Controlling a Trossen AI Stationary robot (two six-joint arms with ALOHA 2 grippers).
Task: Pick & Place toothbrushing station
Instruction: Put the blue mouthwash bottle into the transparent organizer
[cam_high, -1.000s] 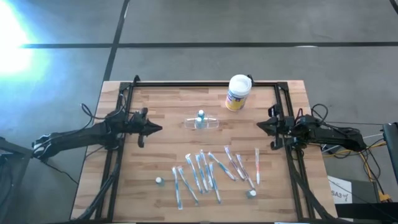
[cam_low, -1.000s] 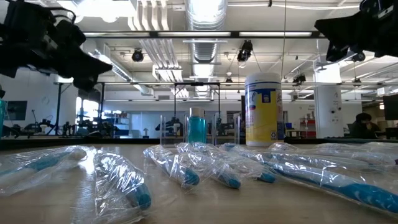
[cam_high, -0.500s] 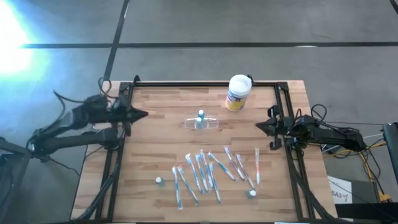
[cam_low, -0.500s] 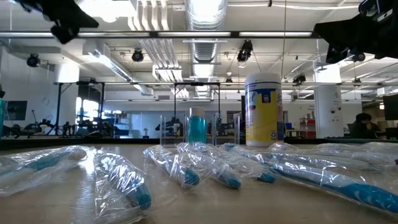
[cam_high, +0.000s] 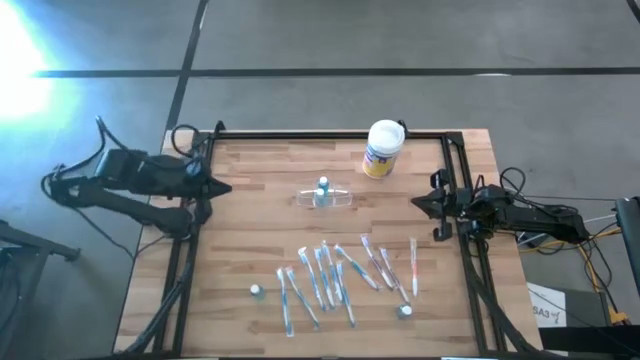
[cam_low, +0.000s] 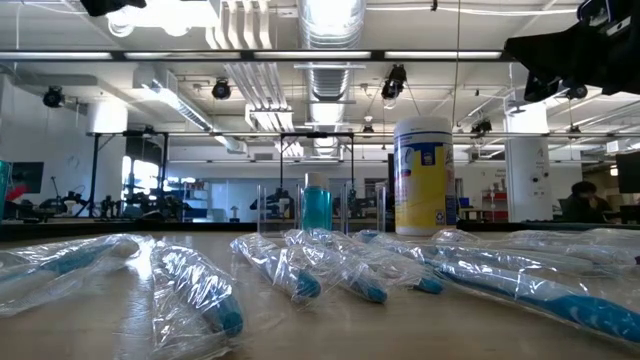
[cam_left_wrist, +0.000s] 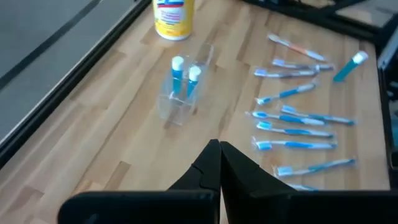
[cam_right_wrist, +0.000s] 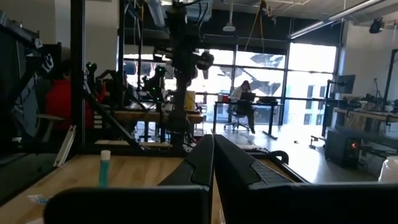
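Observation:
The toothbrushing station, a clear plastic holder (cam_high: 326, 196), stands on its base at the table's middle with two blue tubes upright in it. It also shows in the left wrist view (cam_left_wrist: 182, 96) and the low view (cam_low: 318, 210). My left gripper (cam_high: 224, 188) is shut and empty, up over the table's left edge, left of the holder; its fingers meet in the left wrist view (cam_left_wrist: 219, 149). My right gripper (cam_high: 416, 203) is shut and empty at the table's right side, level with the holder; it also shows in its wrist view (cam_right_wrist: 211, 142).
A white canister with a yellow-blue label (cam_high: 383, 148) stands at the far edge, right of the holder. Several wrapped toothbrushes (cam_high: 340, 275) lie spread over the near half of the table. Two small capped tubes (cam_high: 256, 290) (cam_high: 405, 311) stand beside them. A black frame (cam_high: 330, 135) rims the table.
My left gripper has drawn back from the holder toward the table's left edge and gone up, leaving the low view at its top. It has stayed shut. The holder and the right arm have kept still.

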